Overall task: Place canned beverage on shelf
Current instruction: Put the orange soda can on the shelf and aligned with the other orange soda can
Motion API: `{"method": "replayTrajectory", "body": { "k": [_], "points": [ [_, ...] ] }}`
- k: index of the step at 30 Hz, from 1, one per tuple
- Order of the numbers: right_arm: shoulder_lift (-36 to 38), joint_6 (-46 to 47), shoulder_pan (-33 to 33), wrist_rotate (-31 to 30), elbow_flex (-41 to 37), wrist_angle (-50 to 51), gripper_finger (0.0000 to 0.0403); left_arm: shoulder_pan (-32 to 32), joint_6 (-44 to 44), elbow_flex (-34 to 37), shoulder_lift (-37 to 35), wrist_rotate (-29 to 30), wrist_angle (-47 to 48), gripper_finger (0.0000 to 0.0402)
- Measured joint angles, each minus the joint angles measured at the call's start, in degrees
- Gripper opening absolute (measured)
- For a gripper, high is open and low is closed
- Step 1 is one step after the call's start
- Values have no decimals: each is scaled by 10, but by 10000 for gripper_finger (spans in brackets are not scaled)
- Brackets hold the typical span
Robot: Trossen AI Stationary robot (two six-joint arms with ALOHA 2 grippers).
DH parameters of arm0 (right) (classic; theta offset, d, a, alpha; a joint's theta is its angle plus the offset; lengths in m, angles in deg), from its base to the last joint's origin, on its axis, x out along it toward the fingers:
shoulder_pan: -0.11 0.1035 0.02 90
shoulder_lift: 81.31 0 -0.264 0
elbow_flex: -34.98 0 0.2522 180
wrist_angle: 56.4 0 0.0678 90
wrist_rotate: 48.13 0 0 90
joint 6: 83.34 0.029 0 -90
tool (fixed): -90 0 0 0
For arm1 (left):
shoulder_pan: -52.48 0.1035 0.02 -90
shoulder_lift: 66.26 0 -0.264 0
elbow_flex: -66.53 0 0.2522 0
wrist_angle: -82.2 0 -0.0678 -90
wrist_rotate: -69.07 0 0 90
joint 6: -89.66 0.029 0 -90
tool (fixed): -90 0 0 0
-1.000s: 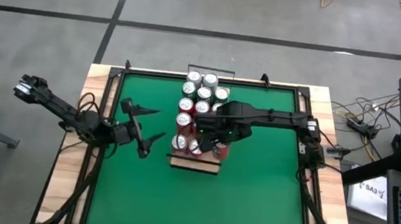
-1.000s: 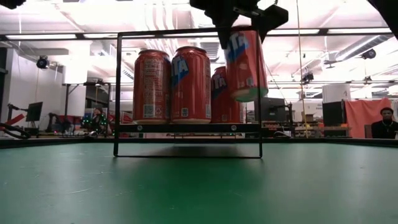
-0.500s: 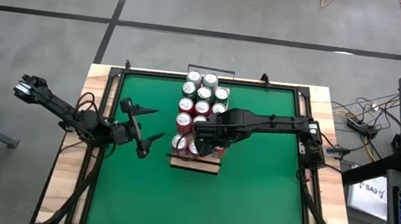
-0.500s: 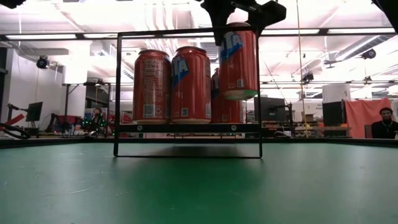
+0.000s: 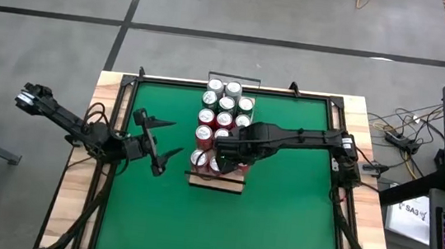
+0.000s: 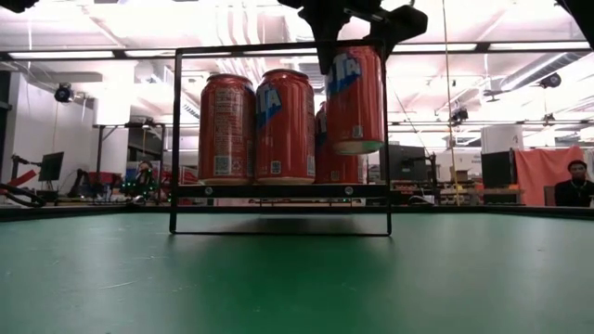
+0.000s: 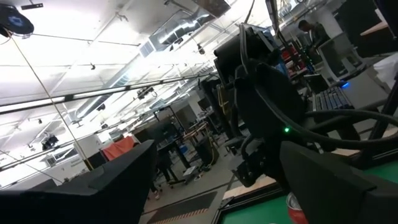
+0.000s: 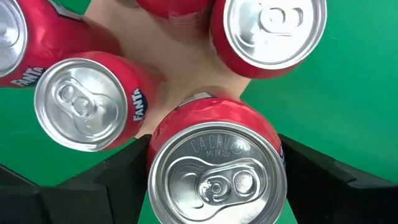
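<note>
surface (image 5: 297, 199): big green mat with a pale wood border, everything I care about sits around the middle.

shelf (image 6: 278, 190): pale board on a thin black frame, long axis running front to back, under the whole can cluster. Two cans already stand in its front row at the left and middle; the right slot looks free.

loose cans (image 5: 225, 104): a bunch of them standing in rows on the shelf itself, behind the front row.

right pincer (image 5: 223, 154): clamped on the canned beverage (image 6: 353, 97) from above, fingers either side of it in the wrist view. It's the arm doing the job, way nearer than the left.

key relation: the held can hangs upright over the front right corner of the shelf, its bottom clear of the board, so as I read it the next move is basically straight down. It's very close to the middle can, could clip it.

left pincer (image 5: 158, 144): fingers apart, holding nothing, parked left of the shelf.

writing: "Fanta" on one can's side in the right wrist view; the low view shows partial letters "TA".
</note>
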Motion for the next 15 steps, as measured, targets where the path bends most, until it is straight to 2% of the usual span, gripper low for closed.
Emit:
{"method": "replayTrajectory", "body": {
  "k": [15],
  "points": [
    [-1, -2, 1, 0, -40, -44, 286, 0, 0, 0, 0, 1, -1, 324]
  ]
}}
